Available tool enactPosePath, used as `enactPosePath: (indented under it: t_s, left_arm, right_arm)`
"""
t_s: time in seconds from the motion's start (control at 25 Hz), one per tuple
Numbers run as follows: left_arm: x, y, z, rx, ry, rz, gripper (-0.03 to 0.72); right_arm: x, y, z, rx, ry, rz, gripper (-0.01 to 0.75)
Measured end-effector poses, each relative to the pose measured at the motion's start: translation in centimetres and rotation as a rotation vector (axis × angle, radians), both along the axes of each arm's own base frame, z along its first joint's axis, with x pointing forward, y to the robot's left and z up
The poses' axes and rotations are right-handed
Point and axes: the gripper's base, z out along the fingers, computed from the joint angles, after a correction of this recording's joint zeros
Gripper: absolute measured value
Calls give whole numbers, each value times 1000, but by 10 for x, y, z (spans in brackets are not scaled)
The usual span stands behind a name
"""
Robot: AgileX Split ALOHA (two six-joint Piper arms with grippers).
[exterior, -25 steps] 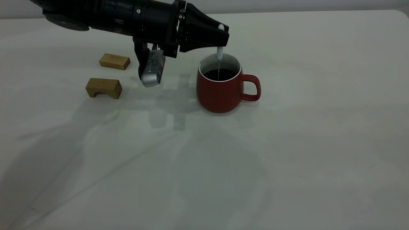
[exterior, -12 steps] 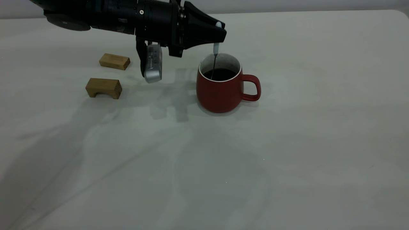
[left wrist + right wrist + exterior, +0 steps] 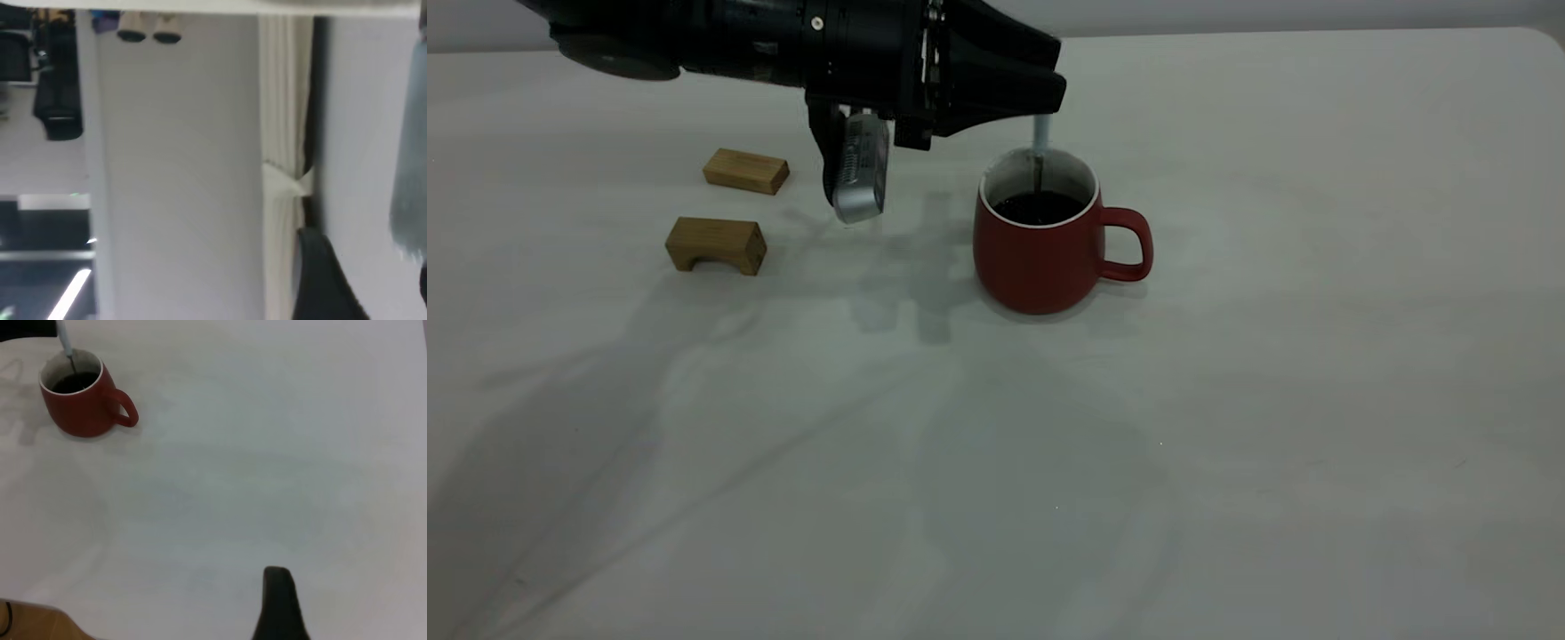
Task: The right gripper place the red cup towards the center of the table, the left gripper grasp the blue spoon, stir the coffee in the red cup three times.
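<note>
- The bench [image 3: 1227, 400] is a broad, plain off-white surface with soft shadows on it; its far edge meets a pale wall, and one rounded corner shows at the far right of the exterior view.
- The red cup [image 3: 1040, 244] stands upright near the middle of the bench; its loop handle points to the right of the exterior view; the coffee [image 3: 1040, 209] lies dark inside the white lining, below the rim.
- The blue spoon [image 3: 1040, 142] hangs nearly vertical over the cup; its pale blue handle is on top and its thin grey neck goes down into the coffee; the bowl is hidden.
- The left pincer [image 3: 1045, 98] reaches in from the left, just above the cup's rim; it is opening at the top of the spoon handle.
- Two tan wooden blocks [image 3: 716, 244] lie left of the cup, well apart from it; nothing stands between them.
- Of the right pincer [image 3: 280, 603] only one black finger shows, far from the cup; how far it is open I cannot tell.
</note>
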Motion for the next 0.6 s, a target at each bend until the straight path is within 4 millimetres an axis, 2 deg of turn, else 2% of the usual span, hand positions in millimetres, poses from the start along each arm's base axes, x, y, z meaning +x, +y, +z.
enactPosePath:
  t_s: [0.24,0.44,0.6]
  left_arm:
    - [5,-2,19,63,-137,-137,438]
    - [13,-2,46,128,-271,-235,438]
    - [10,6,74,292,-417,-393,438]
  right_arm:
    - [0,0,0,0,0,0,587]
    - [0,0,0,0,0,0,587]
    - [0,0,0,0,0,0,587]
